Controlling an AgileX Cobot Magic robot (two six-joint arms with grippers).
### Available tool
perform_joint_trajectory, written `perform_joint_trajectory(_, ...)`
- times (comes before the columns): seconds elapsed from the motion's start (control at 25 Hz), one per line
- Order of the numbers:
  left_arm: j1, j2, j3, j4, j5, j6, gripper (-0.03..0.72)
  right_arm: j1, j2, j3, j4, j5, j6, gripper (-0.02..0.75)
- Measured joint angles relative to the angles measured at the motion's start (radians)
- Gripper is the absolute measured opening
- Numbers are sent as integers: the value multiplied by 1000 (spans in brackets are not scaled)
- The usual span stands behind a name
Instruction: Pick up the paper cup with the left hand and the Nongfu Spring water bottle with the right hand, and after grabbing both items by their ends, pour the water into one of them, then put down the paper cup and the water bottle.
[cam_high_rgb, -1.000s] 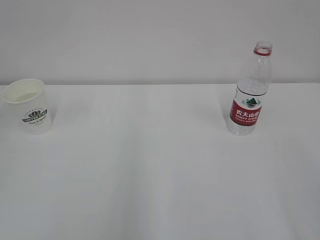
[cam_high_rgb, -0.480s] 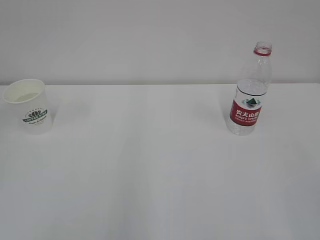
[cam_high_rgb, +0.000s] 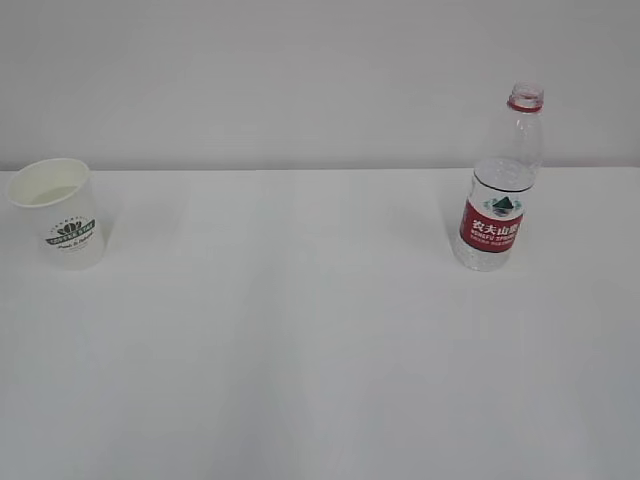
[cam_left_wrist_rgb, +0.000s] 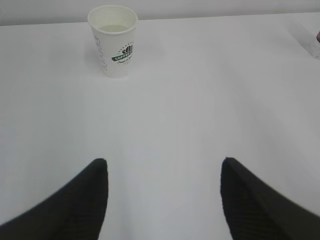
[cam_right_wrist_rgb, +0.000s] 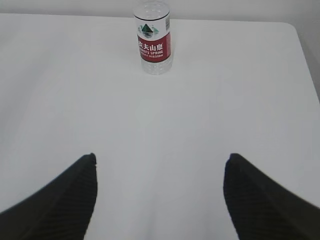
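Jaws spread wide and empty on both left gripper and right gripper. Paper cup stands upright far left on table; water bottle upright, uncapped, far right.

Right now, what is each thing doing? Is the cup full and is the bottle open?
paper cup: upright, some liquid inside, untouched
water bottle: upright, no cap, untouched
left fingers: apart, holding nothing
right fingers: apart, holding nothing
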Motion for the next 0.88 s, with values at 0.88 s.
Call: perform_joint_trajectory(0.88, 0, 0, 11, -23, -2, 41, 503, 0, 0, 17, 0, 12, -16, 593)
